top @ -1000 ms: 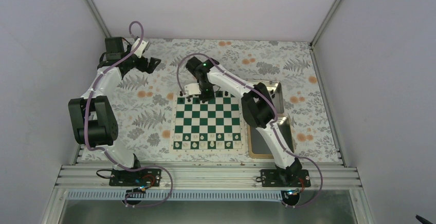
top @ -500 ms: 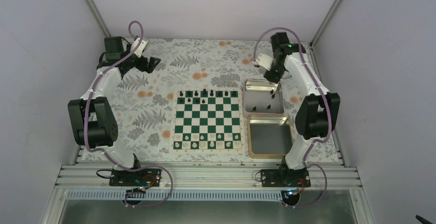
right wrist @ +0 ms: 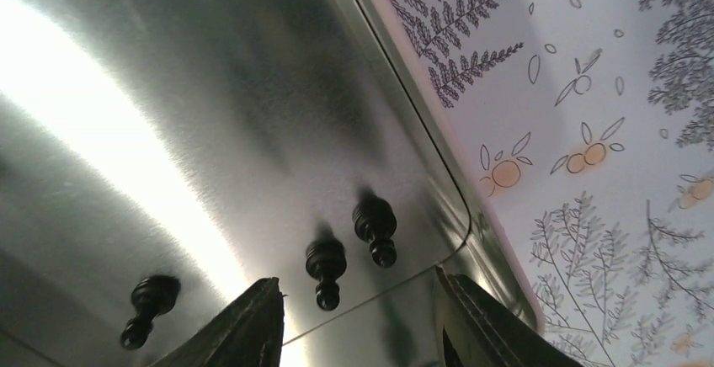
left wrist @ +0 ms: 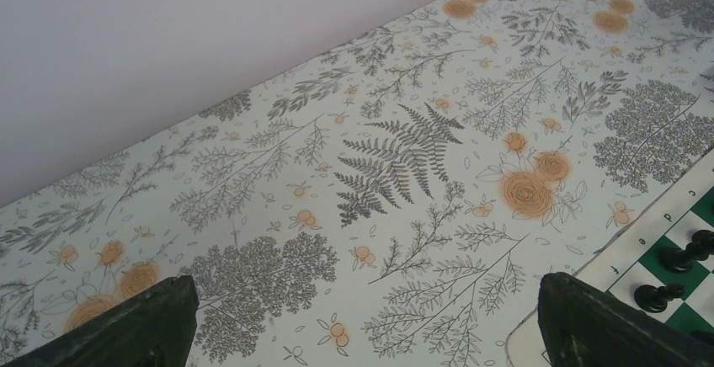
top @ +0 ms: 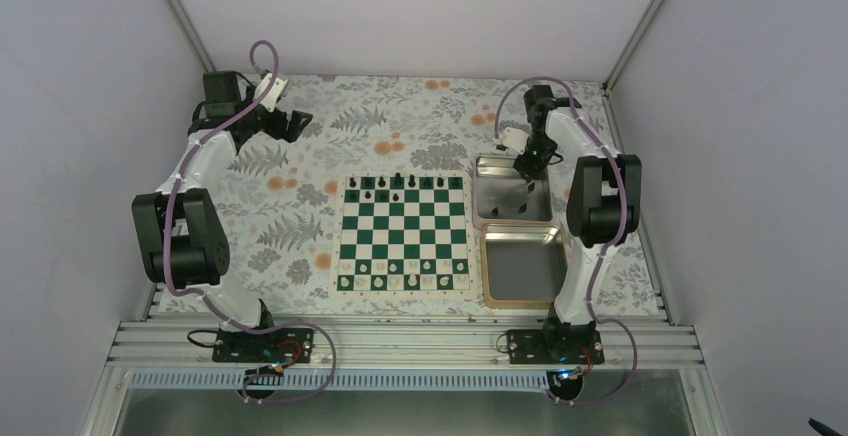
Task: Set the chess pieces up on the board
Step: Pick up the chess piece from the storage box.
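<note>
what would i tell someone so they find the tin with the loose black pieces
Right of the chessboard two silver tins lie one behind the other. It is the far tin, under the right gripper. Unlike the tan-edged near tin, it has a few black pieces on its floor.

Even light; tin (right wrist: pixel 210 89) glare, fingers (right wrist: pixel 244 325) prob. blurred.

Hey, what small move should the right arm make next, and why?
Probably lower the right gripper straight down and close on the black piece lying below, between its open jaws, in the tin. Two more lie beside it, and the board's second far row looks half bare.
</note>
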`<state>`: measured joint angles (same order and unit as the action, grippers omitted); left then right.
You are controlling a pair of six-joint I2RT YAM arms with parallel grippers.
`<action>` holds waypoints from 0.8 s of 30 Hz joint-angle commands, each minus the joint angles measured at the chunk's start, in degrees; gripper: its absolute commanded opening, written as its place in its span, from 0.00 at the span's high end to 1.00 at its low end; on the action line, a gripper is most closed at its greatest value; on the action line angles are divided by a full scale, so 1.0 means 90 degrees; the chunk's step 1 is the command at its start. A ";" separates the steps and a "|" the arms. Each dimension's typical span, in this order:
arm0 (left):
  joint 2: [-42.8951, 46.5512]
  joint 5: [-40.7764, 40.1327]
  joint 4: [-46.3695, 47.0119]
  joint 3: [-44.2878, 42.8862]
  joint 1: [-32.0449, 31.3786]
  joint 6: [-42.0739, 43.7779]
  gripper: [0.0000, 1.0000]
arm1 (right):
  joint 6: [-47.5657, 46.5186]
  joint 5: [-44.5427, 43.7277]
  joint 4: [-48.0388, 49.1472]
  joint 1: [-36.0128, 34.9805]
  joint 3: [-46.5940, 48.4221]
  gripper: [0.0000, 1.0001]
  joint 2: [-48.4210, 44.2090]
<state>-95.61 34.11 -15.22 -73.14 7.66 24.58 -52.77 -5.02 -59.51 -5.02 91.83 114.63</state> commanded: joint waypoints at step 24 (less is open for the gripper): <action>-0.0010 0.0077 0.0061 -0.0086 0.0028 -0.0037 0.00 | 0.0180 0.0224 0.0170 0.0240 0.0160 0.69 0.0747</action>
<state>-95.61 34.11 -15.22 -73.17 7.66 24.56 -51.96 -4.38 -58.13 -3.29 92.31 120.70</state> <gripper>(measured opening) 0.999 0.343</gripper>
